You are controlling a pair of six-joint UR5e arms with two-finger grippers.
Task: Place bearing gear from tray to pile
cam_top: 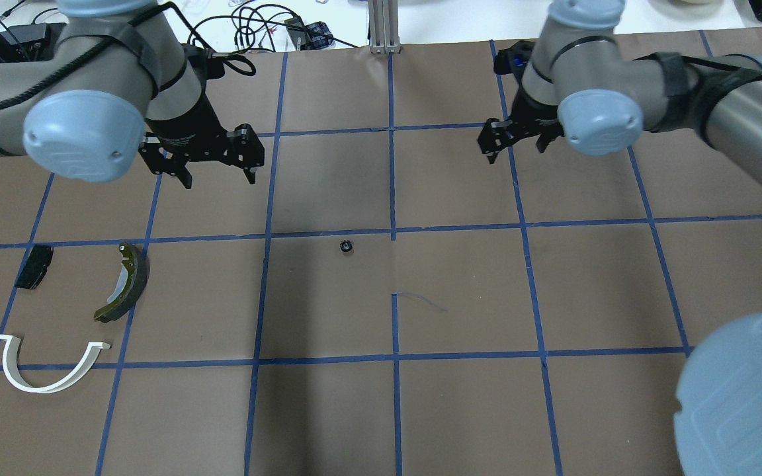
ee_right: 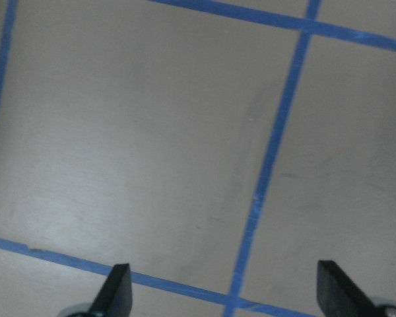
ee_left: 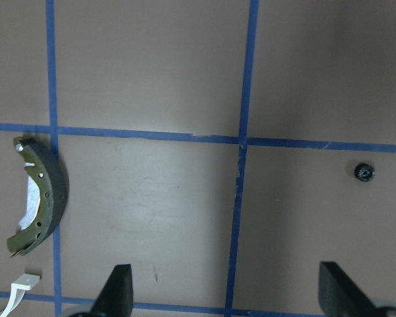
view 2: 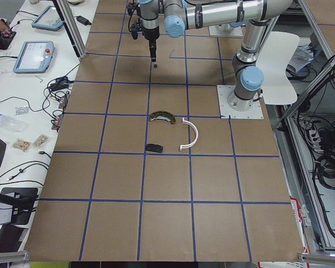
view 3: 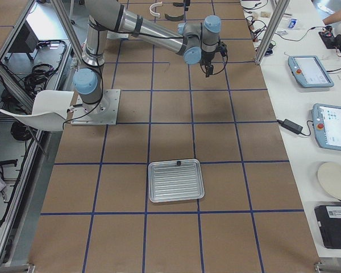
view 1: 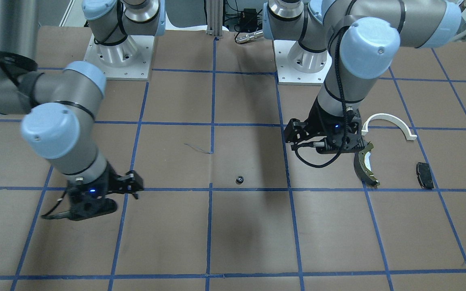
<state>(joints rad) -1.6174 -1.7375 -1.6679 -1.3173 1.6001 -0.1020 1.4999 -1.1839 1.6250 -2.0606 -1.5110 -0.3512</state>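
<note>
While both claws hang above the table (cam_top: 460,410), the bearing gear (cam_top: 346,246) lies on the brown surface near ctr, touching neither claw. Position: just beside a crossing of blue tape (cam_top: 392,198) lines, between the two arms, well apart from the tray (view 3: 151,183) and from the pile (cam_top: 131,284).

L gripper (cam_top: 217,178): fingers spread wide, nothing between them. Its wrist view shows the gear at the right edge and the brake shoe (ee_left: 53,191) at the left edge.

R gripper (cam_top: 514,151): fingers spread wide, nothing between them. Its wrist view shows only bare surface w/ tape lines.

Pile parts, all flat on the table and not touching each other:
- white arc (view 1: 387,117)
- brake shoe, olive and dark, nearer the gear than the other two
- black pad (cam_top: 32,266)

Tray sits at the table end on the robot's right, ribbed base up.
</note>
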